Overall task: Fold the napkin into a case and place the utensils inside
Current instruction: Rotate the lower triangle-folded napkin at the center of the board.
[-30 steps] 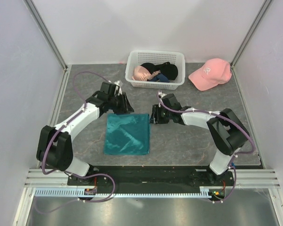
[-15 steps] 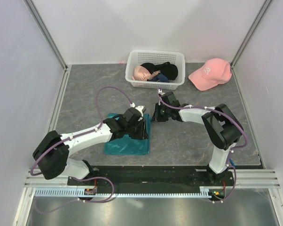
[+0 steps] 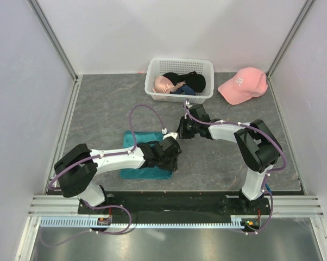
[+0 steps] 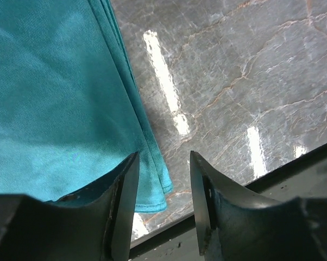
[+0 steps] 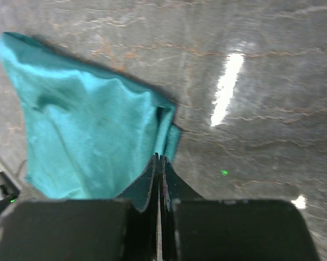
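The teal-green napkin lies folded flat on the table's middle, mostly covered by my left arm. My left gripper is open over the napkin's near right corner. In the left wrist view the corner lies between the spread fingers of that gripper. My right gripper is at the napkin's far right corner. In the right wrist view it is shut, its tips pinching the layered corner of the napkin, which is slightly raised. No utensils show in any view.
A white lattice basket with black and pink garments stands at the back. A pink cap lies at the back right. The black base rail runs close by the napkin's near edge.
My left arm swung from the napkin's far edge across the cloth to its near right corner. My right gripper stayed at the far right corner.
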Tool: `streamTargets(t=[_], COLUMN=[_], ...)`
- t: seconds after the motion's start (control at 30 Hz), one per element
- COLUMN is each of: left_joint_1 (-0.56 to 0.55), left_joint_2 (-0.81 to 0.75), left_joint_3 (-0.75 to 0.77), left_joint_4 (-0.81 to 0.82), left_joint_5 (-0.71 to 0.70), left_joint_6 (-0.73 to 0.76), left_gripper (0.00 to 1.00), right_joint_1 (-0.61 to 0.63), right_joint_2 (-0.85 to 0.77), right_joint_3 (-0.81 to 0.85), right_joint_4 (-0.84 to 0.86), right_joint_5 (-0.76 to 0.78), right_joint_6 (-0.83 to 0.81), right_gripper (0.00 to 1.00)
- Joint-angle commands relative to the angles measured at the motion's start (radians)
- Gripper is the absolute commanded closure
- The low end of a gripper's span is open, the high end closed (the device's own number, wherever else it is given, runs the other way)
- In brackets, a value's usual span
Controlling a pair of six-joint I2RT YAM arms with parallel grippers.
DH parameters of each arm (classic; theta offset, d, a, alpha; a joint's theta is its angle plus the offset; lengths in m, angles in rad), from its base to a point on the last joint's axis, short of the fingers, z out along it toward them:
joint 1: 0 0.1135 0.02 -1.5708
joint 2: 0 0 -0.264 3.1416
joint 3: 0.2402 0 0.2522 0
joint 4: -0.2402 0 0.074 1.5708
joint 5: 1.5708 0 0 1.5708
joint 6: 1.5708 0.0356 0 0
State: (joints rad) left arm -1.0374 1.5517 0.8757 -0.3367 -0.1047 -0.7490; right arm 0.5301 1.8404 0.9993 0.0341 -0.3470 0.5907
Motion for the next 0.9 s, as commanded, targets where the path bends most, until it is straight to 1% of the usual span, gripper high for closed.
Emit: streamTargets(t=[0.0,0.27,0.5,0.7,0.73,0.77,0.87], left_joint_1=[-0.032,-0.058,-0.064,-0.064,-0.065,-0.064,-0.064], left_joint_2=[0.016,0.027,0.036,0.025,0.027,0.027,0.025], left_joint_3=[0.048,0.031,0.026,0.014,0.014,0.011,0.006], left_joint_4=[-0.038,-0.070,-0.070,-0.070,-0.070,-0.071,-0.068], left_joint_5=[-0.089,-0.116,-0.110,-0.112,-0.112,-0.110,-0.108], left_joint_6=[-0.059,-0.098,-0.112,-0.122,-0.122,-0.125,-0.133], left_gripper=[0.50,0.54,0.68,0.73,0.75,0.79,0.83], right_joint_1=[-0.001,-0.004,-0.010,-0.025,-0.027,-0.027,-0.030], right_joint_2=[0.003,0.017,0.034,0.060,0.062,0.063,0.074], right_joint_3=[-0.013,-0.011,-0.025,-0.024,-0.024,-0.022,-0.021], right_joint_4=[0.082,0.101,0.130,0.132,0.130,0.130,0.133], right_joint_5=[-0.058,-0.076,-0.086,-0.086,-0.084,-0.084,-0.089], right_joint_6=[0.038,0.050,0.073,0.074,0.069,0.067,0.064], right_gripper=[1.00,1.00,1.00,1.00,1.00,1.00,1.00])
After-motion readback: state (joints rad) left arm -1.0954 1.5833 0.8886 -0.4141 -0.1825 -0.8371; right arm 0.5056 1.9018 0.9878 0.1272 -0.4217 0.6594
